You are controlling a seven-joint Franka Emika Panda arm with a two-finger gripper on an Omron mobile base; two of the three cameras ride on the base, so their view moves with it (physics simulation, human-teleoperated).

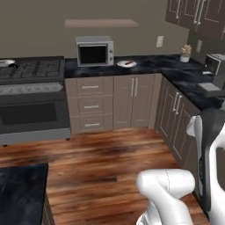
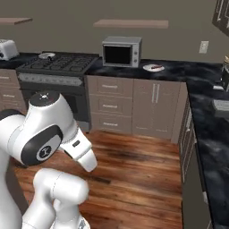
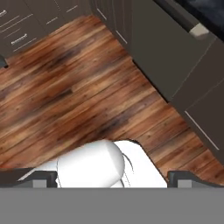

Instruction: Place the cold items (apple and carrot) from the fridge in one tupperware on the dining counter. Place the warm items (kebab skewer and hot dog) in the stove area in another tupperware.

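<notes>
In the hand view my gripper (image 3: 113, 178) is open and points down at the wooden floor, with one dark fingertip (image 3: 43, 176) at each side and nothing held between them. The stove (image 1: 30, 72) stands at the back left, with a white dish (image 2: 46, 55) on its burners. A white plate (image 1: 126, 63) with a small reddish item lies on the black counter to the right of the microwave (image 1: 94, 51); I cannot tell what the item is. The apple, carrot, fridge, tupperware and hot dog are out of view.
Brown cabinets (image 1: 132, 101) run under the L-shaped black counter (image 1: 184, 77), which carries a potted plant (image 1: 186, 52) and an appliance (image 1: 214, 66) on the right. A dark counter corner (image 1: 19, 189) sits at the lower left. Open wooden floor (image 1: 110, 158) lies between.
</notes>
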